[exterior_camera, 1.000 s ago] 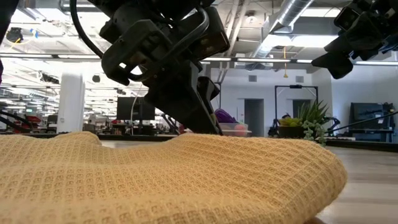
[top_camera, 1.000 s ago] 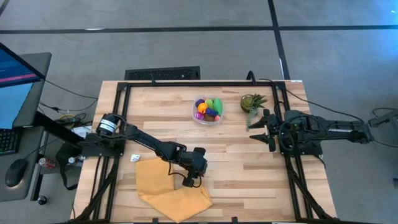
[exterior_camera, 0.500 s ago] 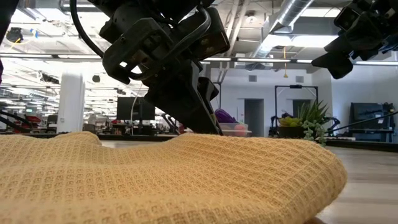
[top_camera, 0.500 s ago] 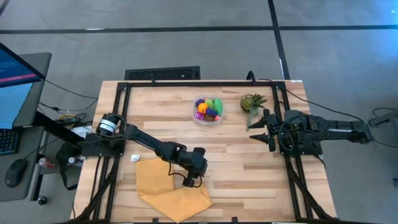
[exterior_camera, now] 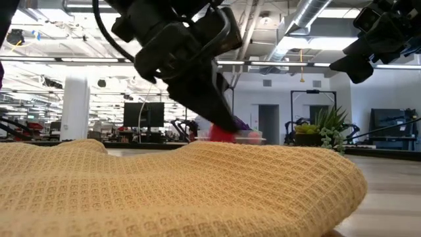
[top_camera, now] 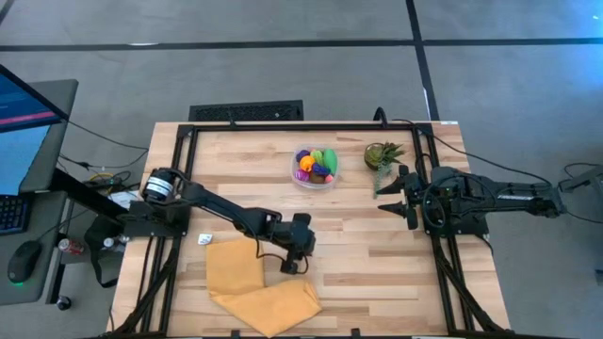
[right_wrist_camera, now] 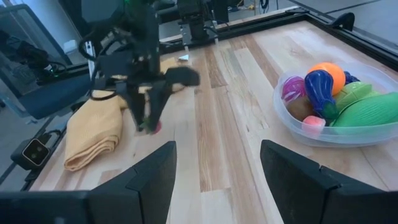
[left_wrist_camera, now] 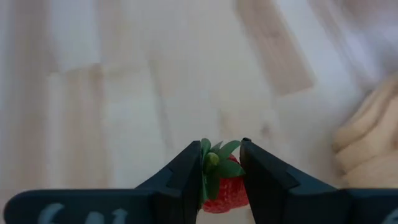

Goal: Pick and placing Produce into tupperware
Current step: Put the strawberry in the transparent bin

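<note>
My left gripper (top_camera: 290,267) stands near the table's middle, beside the yellow cloth (top_camera: 254,282), shut on a small red toy strawberry (left_wrist_camera: 221,183) with green leaves. The strawberry also shows in the low view (exterior_camera: 222,134) and the right wrist view (right_wrist_camera: 155,128). The clear round tub (top_camera: 316,181) stands at the far middle and holds several pieces of toy produce (right_wrist_camera: 320,87): purple, orange, green, magenta. My right gripper (right_wrist_camera: 214,180) is open and empty at the table's right side (top_camera: 391,193). My left gripper pinches the strawberry's two sides (left_wrist_camera: 231,176) between its two fingers, just below the green leaves. The fingers (exterior_camera: 210,99) slant down from above. The strawberry sits between the fingertips, leaf end turned toward the wrist camera, and appears lifted just clear of the table.
A folded yellow waffle cloth (exterior_camera: 164,191) lies at the near left, filling the low view's foreground. A small potted green plant (top_camera: 382,153) stands right of the tub. Bare wood (top_camera: 367,254) lies between the cloth and the tub.
My left gripper has risen and gone a little toward the table's far edge, away from the cloth. The red strawberry, hidden behind the cloth before, now shows between its fingertips in the low view.
</note>
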`<state>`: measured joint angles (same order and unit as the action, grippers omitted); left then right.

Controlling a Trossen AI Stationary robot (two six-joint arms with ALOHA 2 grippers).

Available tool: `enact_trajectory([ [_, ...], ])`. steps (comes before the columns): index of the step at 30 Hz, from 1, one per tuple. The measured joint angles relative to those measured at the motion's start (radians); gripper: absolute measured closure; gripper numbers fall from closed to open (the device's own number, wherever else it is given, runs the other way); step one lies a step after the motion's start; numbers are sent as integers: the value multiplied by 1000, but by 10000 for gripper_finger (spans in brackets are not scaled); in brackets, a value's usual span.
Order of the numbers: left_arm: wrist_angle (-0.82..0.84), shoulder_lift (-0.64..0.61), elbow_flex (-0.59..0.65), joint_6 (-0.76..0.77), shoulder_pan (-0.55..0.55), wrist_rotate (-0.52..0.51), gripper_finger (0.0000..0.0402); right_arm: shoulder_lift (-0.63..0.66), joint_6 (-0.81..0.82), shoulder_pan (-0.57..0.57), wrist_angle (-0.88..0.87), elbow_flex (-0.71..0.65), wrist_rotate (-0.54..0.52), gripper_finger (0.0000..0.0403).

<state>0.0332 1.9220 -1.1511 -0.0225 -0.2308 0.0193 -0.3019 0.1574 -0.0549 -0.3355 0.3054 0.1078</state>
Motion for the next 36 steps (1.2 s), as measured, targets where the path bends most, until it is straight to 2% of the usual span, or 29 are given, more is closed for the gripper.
enact_trajectory([
  [19, 20, -198, 1, -130, 182, -187, 306, -15, 0, 0, 0, 0, 0, 147],
  [28, -6, -216, 1, -150, 282, -189, 306, -15, 0, 0, 0, 0, 0, 147],
  [36, -38, -216, 1, -179, 314, -184, 306, -15, 10, 0, 0, 0, 0, 147],
])
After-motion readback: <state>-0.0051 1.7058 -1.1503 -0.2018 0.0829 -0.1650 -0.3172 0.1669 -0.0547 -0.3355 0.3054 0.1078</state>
